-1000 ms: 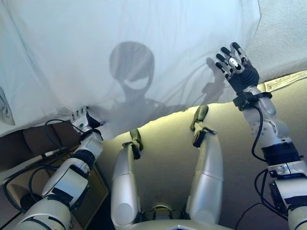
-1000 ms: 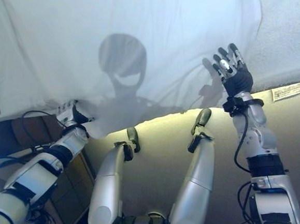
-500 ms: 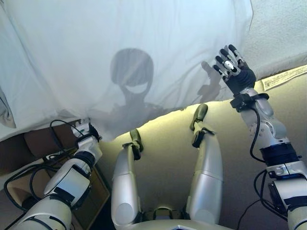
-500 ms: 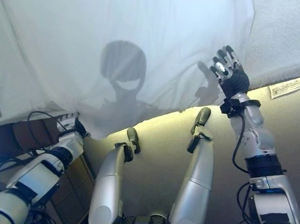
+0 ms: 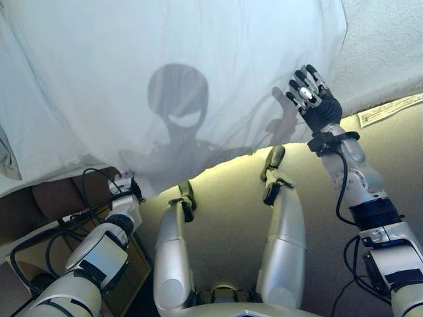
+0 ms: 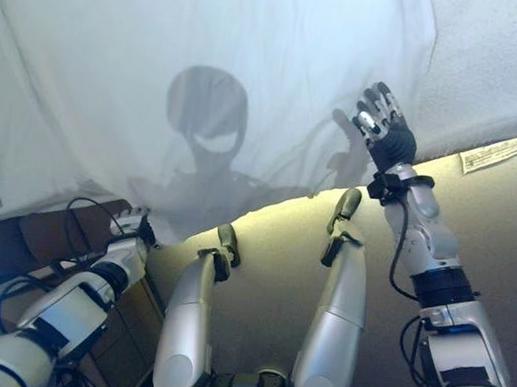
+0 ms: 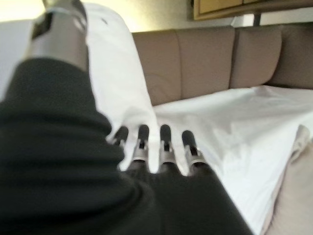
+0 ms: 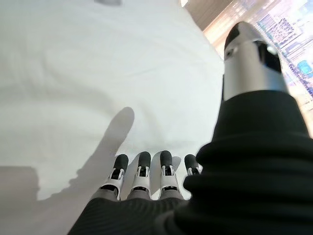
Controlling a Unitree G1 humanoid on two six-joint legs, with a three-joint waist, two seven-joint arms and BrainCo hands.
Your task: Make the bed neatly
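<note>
Left eye view | smoothing white sheet (image 5: 198,39) | right robot hand (image 5: 312,99) splayed flat above it | left robot hand (image 7: 156,147) fingers straight over sheet edge | next: likely pressing down, sweeping creases outward

Head stereo looks down; wrist cameras close over sheet (image 8: 73,73).

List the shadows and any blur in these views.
Left eye view: a head-shaped shadow darkens the white sheet, with a hand-shaped one beside the right hand. Right wrist view: a finger-like shadow lies on the sheet. Left wrist view: the left hand looks soft and blurred.
</note>
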